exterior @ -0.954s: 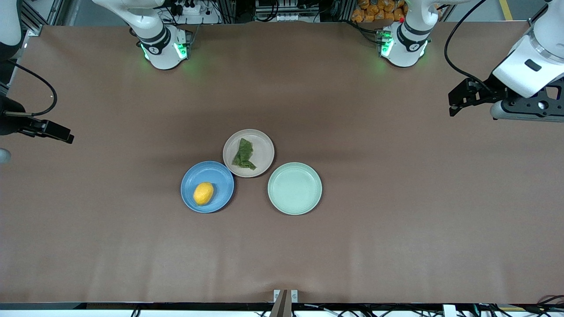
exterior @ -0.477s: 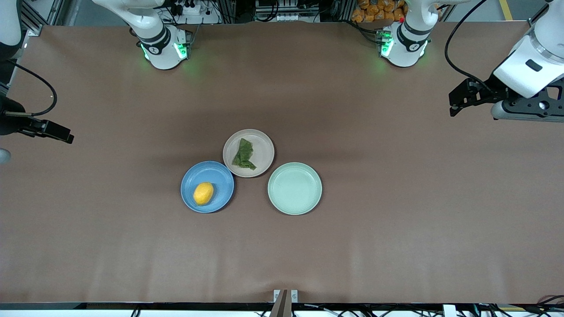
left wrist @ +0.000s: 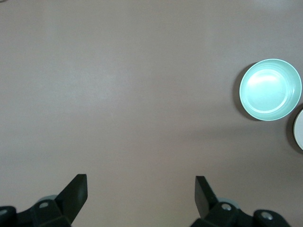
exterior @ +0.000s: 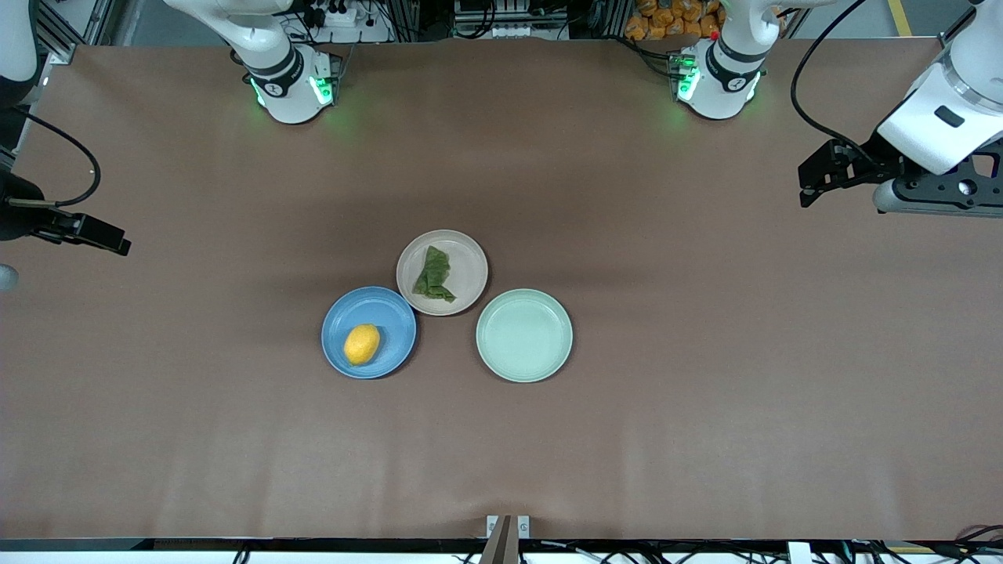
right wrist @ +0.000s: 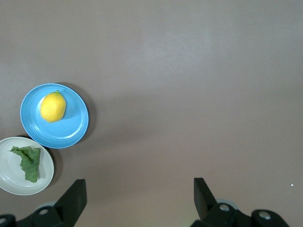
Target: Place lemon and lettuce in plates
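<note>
The yellow lemon (exterior: 361, 344) lies in the blue plate (exterior: 389, 315), and both show in the right wrist view as the lemon (right wrist: 52, 107) and the blue plate (right wrist: 71, 135). A wrinkly green lettuce (exterior: 433, 274) piece rests in the beige plate (exterior: 468, 265), which touches the blue one and lies farther from the front camera. My left gripper (left wrist: 141, 182) hangs open and empty, high over bare table at the left arm's end. Over the right arm's end my right gripper (right wrist: 140, 187) is likewise open, holding nothing.
A pale mint green plate (exterior: 523, 335) with nothing in it stands beside the beige plate, toward the left arm's end. The brown table cover (exterior: 705, 392) runs bare all round the three plates.
</note>
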You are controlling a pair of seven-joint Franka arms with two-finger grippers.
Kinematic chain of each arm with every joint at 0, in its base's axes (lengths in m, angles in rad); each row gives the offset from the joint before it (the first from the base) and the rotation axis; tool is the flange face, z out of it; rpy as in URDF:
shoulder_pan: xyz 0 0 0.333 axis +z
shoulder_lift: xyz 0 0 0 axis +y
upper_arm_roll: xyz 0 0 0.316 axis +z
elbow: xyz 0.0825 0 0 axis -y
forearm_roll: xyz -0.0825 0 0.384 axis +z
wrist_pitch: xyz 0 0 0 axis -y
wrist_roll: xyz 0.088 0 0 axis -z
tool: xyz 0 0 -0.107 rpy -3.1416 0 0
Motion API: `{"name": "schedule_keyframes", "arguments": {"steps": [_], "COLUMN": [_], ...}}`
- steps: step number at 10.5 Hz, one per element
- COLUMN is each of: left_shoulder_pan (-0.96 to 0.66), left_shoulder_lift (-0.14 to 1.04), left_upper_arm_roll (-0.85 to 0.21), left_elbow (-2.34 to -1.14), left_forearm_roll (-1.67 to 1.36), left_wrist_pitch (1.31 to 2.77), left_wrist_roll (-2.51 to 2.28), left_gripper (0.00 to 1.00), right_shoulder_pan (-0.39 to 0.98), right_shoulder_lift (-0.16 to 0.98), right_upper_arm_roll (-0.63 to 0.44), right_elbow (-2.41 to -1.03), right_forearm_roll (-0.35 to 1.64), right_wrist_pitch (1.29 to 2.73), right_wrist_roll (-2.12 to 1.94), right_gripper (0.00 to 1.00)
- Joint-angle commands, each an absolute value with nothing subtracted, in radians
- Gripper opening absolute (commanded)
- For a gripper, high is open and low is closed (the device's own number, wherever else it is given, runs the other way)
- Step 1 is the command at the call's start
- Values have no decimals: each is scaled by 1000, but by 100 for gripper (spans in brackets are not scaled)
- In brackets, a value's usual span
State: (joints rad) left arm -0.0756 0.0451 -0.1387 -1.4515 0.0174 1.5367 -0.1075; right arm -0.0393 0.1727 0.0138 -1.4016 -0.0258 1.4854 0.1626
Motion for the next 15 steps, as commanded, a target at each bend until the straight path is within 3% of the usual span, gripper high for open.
{"name": "schedule_keyframes", "arguments": {"steps": [1, 15], "left_shoulder_pan": [-69, -67], "left_shoulder_lift": [48, 66], "left_upper_arm_roll": [-140, -130], "left_elbow": [-1440, -1436], "left_forearm_roll": [15, -14], "left_wrist_pitch": [1522, 1520], "left_wrist_roll": [-84, -118], "left_gripper": [100, 100], "right_shoulder_pan": [-51, -51], "right_shoulder_lift": [164, 153], "right_upper_arm_roll": [20, 18], "right_elbow": [-1407, -1425], "right_forearm_roll": [-25, -26], "right_wrist_pitch": [1485, 1489], "right_wrist_roll": [160, 160], "right_gripper": [100, 100]}}
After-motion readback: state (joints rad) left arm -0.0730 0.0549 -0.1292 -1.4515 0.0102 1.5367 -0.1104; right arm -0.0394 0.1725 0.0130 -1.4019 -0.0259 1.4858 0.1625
